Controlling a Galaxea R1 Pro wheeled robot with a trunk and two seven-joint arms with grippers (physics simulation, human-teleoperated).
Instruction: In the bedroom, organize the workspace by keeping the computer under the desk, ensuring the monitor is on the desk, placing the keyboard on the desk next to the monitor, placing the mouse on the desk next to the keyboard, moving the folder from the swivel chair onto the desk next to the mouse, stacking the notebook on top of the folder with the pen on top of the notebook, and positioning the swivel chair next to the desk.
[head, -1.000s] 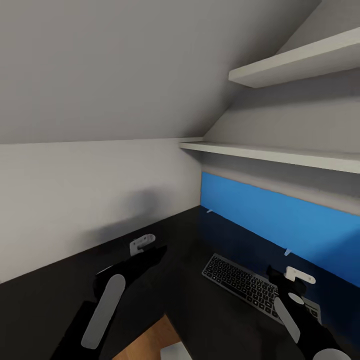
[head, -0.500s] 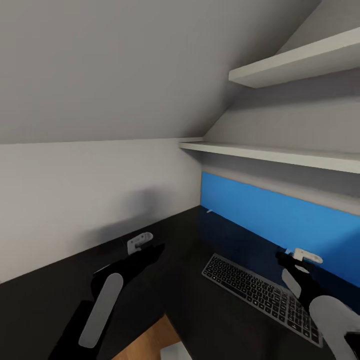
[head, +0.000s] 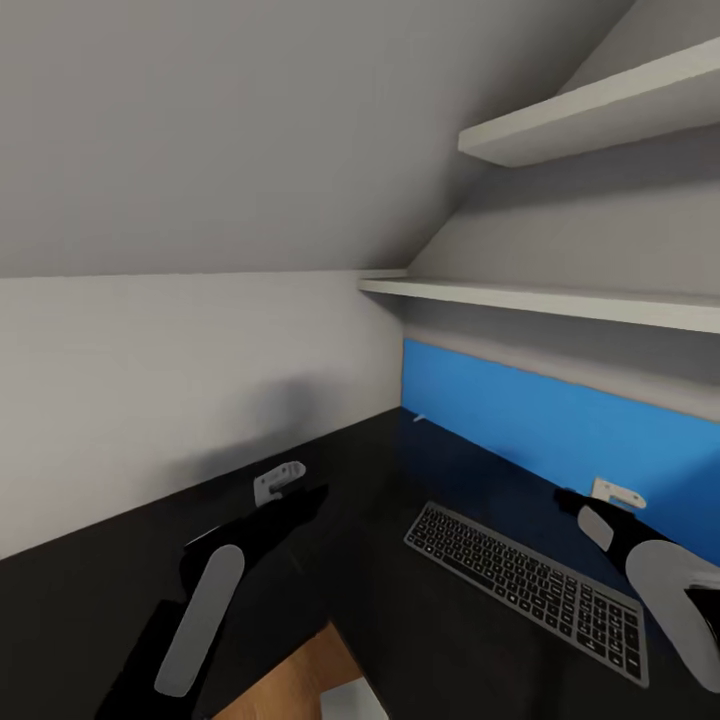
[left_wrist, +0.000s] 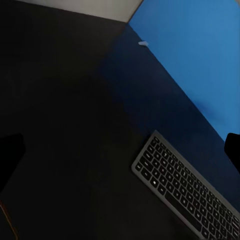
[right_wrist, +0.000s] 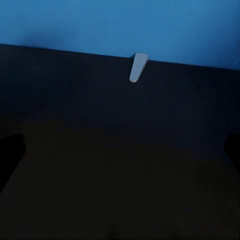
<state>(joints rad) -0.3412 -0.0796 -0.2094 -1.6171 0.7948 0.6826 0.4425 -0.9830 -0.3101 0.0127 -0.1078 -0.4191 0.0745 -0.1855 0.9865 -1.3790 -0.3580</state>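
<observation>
1. The keyboard lay flat on the glossy black top of the desk, set at a slant, with its far long edge near the blue back panel but apart from it; its dark keys sat in a thin silver frame, and any lettering on them was too small to read.
2. In the left wrist view the keyboard lay on the dark desk top, and nothing was held between the fingers, whose dark tips stood far apart at the two edges of that picture.
3. The left gripper hung over the desk top, left of the keyboard and well clear of it, jaws wide.
4. The right gripper hovered beside the keyboard's far edge, close to the back panel; its tips also showed wide apart in the right wrist view, holding nothing.
5. A small pale bracket joined the panel to the desk top.
6. Two pale wall shelves hung above the panel, with nothing seen on them.
</observation>
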